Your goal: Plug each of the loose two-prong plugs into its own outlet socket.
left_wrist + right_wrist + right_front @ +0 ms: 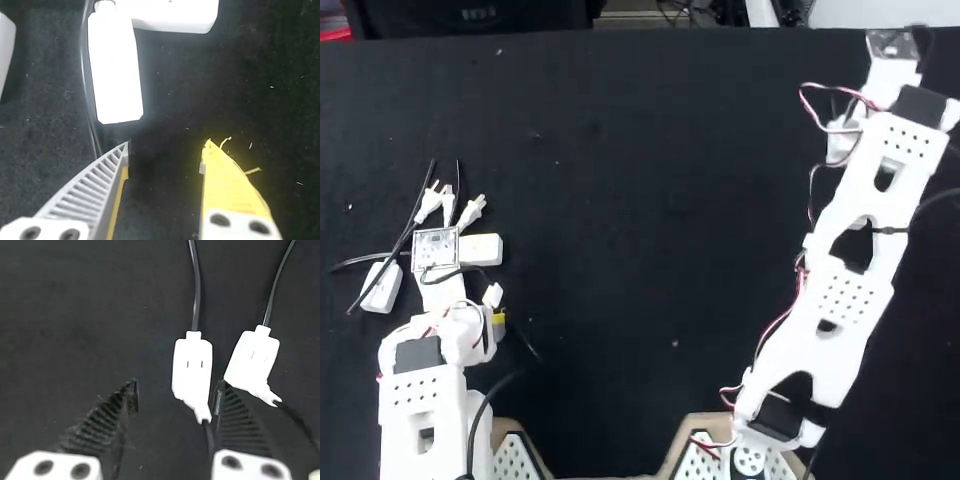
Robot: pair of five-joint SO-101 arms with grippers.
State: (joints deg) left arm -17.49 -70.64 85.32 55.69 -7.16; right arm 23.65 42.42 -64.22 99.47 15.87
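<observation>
The left gripper is released: its grey ribbed finger and its yellow finger stand wide apart, and between them there is only the black table. Just ahead of the grey fingertip lies a long white outlet block, with its near end almost at the tip but not touching it. A thin black cable runs along the side of this block and passes down beside the grey finger. Beyond the far end of the block lies a second white block, crosswise to the first and just beside it. The right gripper is also released, with its two black ribbed fingers apart and nothing clamped. A white outlet socket lies on the table just ahead of the gap, nearer to one finger, and the plug in its near end points back toward the gripper and comes close to that fingertip. A second socket, also with a plug in its near end, lies tilted just beside the first, on the outer side of the same finger. Each socket has its own black cord that leads straight away from the gripper.
</observation>
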